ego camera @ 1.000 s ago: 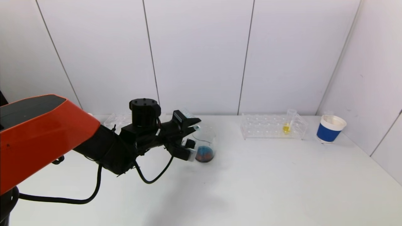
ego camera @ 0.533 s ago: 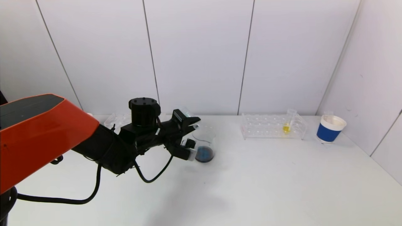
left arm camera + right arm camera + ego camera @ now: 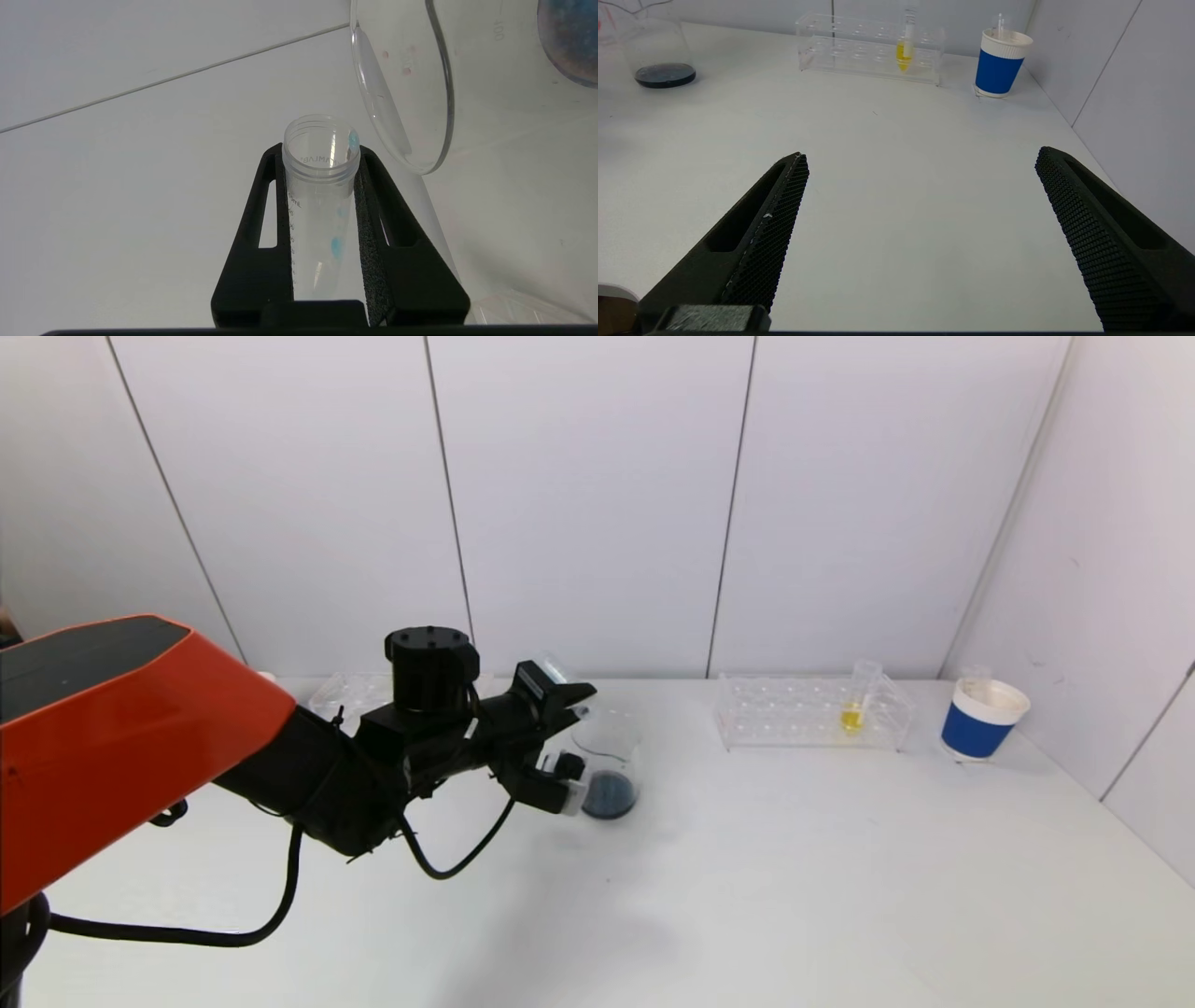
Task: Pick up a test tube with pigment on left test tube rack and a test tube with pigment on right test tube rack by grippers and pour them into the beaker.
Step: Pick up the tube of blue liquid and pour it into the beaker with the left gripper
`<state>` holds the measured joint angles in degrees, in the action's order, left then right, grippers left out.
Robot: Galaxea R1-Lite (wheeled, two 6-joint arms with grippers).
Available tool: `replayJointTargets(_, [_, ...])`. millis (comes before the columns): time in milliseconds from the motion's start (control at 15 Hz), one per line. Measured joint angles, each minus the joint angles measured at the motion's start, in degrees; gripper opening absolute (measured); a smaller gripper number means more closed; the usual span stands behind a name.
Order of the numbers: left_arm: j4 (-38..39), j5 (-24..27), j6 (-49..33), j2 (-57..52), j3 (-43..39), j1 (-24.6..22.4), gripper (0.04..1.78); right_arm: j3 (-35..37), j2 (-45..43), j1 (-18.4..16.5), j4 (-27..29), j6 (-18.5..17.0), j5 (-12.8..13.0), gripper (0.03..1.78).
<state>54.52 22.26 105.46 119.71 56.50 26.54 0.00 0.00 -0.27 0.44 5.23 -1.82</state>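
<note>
**Left tube tipped at beaker, right gripper idle**

Left gripper (image 3: 569,739) has its fingers clamped on a nearly empty test tube (image 3: 320,196), blue drops clinging inside, mouth just beside the beaker (image 3: 608,761) rim. Beaker sits on the tabletop (image 3: 747,877) with dark blue liquid at the bottom. Right gripper (image 3: 920,186) hovers well above the tabletop, fingers wide apart, holding nothing. Yellow tube (image 3: 852,707) stands upright in the right rack (image 3: 808,714). Left rack (image 3: 350,691) sits behind the arm. Blue paper cup (image 3: 980,721) is near the right rack.

Left gripper (image 3: 321,161) clamps nearly empty test tube (image 3: 320,219) beside beaker (image 3: 420,88) rim
</note>
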Motion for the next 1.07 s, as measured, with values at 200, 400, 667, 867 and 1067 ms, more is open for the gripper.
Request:
replayJointTargets(200, [0.0,-0.88,0.82,-0.09,0.0,1.05,0.42,0.0,0.0,0.0,0.0,0.0,0.0,1.77])
replayJointTargets(400, [-0.05,-1.78,2.08,-0.22,0.05,2.34,0.42,0.0,0.0,0.0,0.0,0.0,0.02,1.77])
replayJointTargets(667, [-0.09,-2.76,4.68,-0.39,-0.13,3.47,0.42,0.0,0.0,0.0,0.0,-0.02,0.0,1.77])
replayJointTargets(867, [-0.13,-2.78,5.97,-0.78,-0.39,3.3,0.42,0.0,0.0,0.0,0.0,-0.02,0.0,1.77])
replayJointTargets(1067, [-0.17,-2.78,7.68,-1.5,-0.8,2.58,0.42,0.0,0.0,0.0,0.0,-0.02,0.0,1.77])
